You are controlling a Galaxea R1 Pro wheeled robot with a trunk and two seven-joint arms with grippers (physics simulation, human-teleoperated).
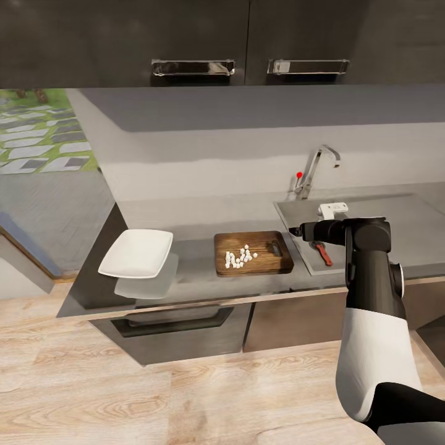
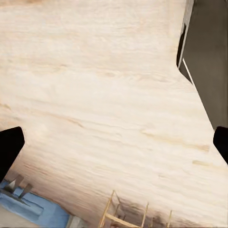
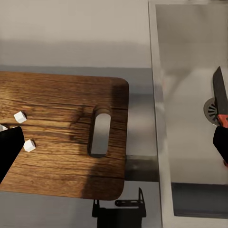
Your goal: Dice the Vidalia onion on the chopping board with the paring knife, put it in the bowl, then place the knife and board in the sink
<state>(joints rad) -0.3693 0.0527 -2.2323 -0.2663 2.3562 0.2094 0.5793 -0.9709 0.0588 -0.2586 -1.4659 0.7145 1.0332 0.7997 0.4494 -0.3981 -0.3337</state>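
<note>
So the long grey countertop point(image 1: 198, 213) runs across the head view, dark upper cabinets point(image 1: 185, 37) hanging over it at 12 o'clock and pale wood floor point(image 1: 154, 395) below at 6. The steel sink point(image 1: 371, 216) takes up the 3 o'clock end of the counter, with the curved tap point(image 1: 318, 164) and its red knob behind it. The robot's right arm point(image 1: 371, 321) comes up from 5 o'clock and bends over the sink's near-left corner; its right gripper point(image 3: 114, 142) hangs above the gap between board and sink, fingers spread wide with nothing between them. The white bowl point(image 1: 137, 252) sits at the 9 o'clock end of the counter, well apart from everything, and looks empty. The dark chopping board point(image 1: 253, 253) lies dead centre, just beside the sink edge, handle slot pointing toward the sink. The diced Vidalia onion point(image 1: 240, 257) is a small heap of white cubes on the board's middle. The paring knife point(image 1: 322, 253) lies inside the sink, red handle toward the front. The left gripper point(image 2: 114, 142) points at bare floor, its dark fingertips far apart and gripping nothing
</note>
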